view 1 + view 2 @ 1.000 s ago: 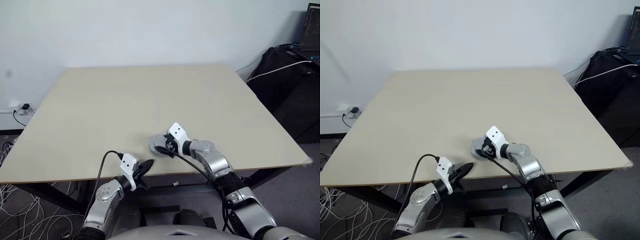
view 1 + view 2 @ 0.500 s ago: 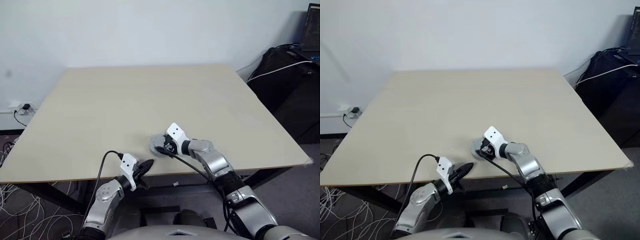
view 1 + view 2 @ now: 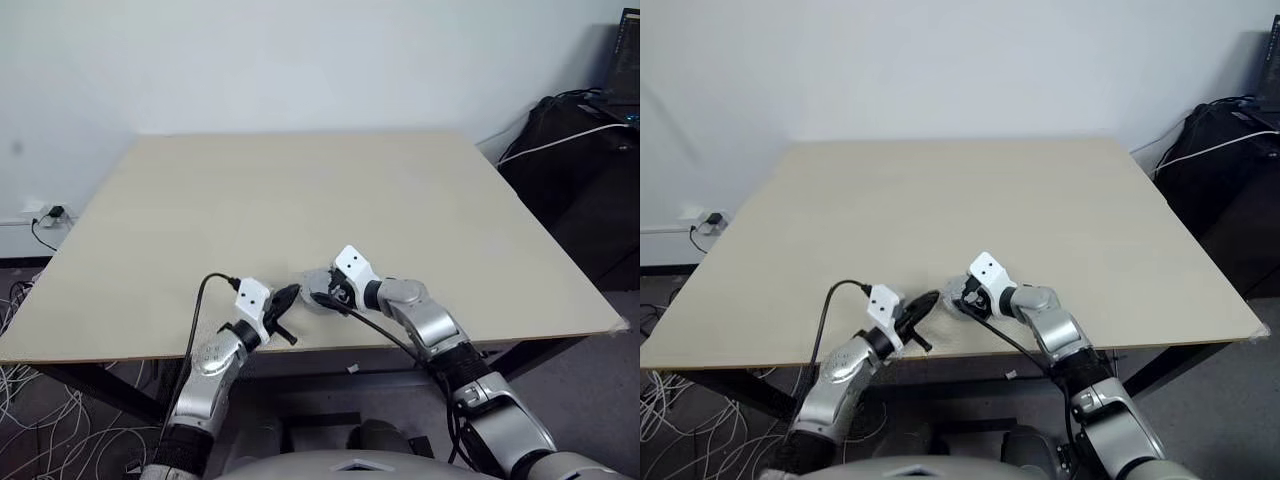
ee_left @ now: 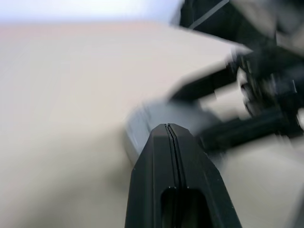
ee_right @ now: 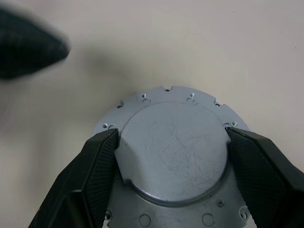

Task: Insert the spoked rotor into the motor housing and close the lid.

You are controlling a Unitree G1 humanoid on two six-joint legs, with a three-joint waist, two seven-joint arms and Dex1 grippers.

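A round grey metal part (image 5: 173,161) lies near the table's front edge (image 3: 312,283). Its top is a plain raised lid over a flange with small holes. The spoked rotor and the inside of the motor housing are hidden under it. My right gripper (image 5: 172,137) is shut on the lid, one finger (image 5: 95,161) on each side. My left gripper (image 3: 288,296) is shut and empty, pointing level. Its tip hovers just left of the part. In the left wrist view its shut fingers (image 4: 167,130) point at the blurred grey part (image 4: 156,114).
The beige table (image 3: 300,190) stretches far beyond the part. Its front edge runs right under both grippers. Black bags and cables (image 3: 575,150) stand past the right edge. A wall socket (image 3: 45,213) and loose cables sit low on the left.
My left gripper has risen from below the table's front edge and moved forward to the part's left side. The right gripper has kept its hold in place.
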